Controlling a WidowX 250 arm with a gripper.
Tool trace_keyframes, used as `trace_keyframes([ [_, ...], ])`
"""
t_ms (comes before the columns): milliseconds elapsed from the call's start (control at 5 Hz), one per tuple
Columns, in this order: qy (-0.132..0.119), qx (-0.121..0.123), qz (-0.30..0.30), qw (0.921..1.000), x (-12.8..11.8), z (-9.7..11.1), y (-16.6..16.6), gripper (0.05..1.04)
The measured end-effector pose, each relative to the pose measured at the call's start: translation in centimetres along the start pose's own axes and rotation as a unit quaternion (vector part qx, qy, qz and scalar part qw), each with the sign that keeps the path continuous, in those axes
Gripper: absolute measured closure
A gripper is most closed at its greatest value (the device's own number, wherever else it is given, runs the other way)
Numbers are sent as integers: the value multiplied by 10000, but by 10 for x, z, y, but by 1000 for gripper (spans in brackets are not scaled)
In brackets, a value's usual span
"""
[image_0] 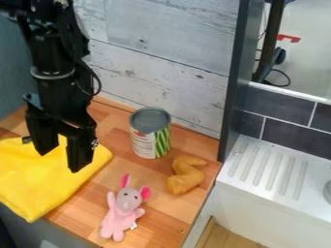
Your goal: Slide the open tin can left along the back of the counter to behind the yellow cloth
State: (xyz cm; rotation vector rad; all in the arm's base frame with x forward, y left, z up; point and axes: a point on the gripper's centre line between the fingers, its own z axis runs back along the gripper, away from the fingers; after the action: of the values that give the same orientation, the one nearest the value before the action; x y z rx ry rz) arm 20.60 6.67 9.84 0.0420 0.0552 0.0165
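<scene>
The black gripper (61,157) hangs at the left over the yellow cloth (48,181), its two fingers spread apart with nothing visible between them. The cloth lies folded on the wooden counter, partly hidden behind the fingers. To the gripper's right stands an upright can (150,133) with a grey top and a white and green-striped label. A pink plush mouse (123,208) lies on its back near the front edge. Between the can and the counter's right edge rests a tan, bent object (186,175).
The wooden counter (171,213) ends at the right beside a white sink unit with a ridged drainboard (268,167). A whitewashed plank wall (161,63) stands behind, and a dark upright panel (236,82) rises at the counter's back right corner.
</scene>
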Motion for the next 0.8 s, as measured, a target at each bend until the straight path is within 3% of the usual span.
trace_keyframes([
  [200, 95, -32, 5, 9999, -2, -5, -1, 83],
  [600, -212, -360, -463, 9981, 17, -5, -51, 83],
  [800, -557, -741, -579, 9940, 42, -6, -69, 83],
])
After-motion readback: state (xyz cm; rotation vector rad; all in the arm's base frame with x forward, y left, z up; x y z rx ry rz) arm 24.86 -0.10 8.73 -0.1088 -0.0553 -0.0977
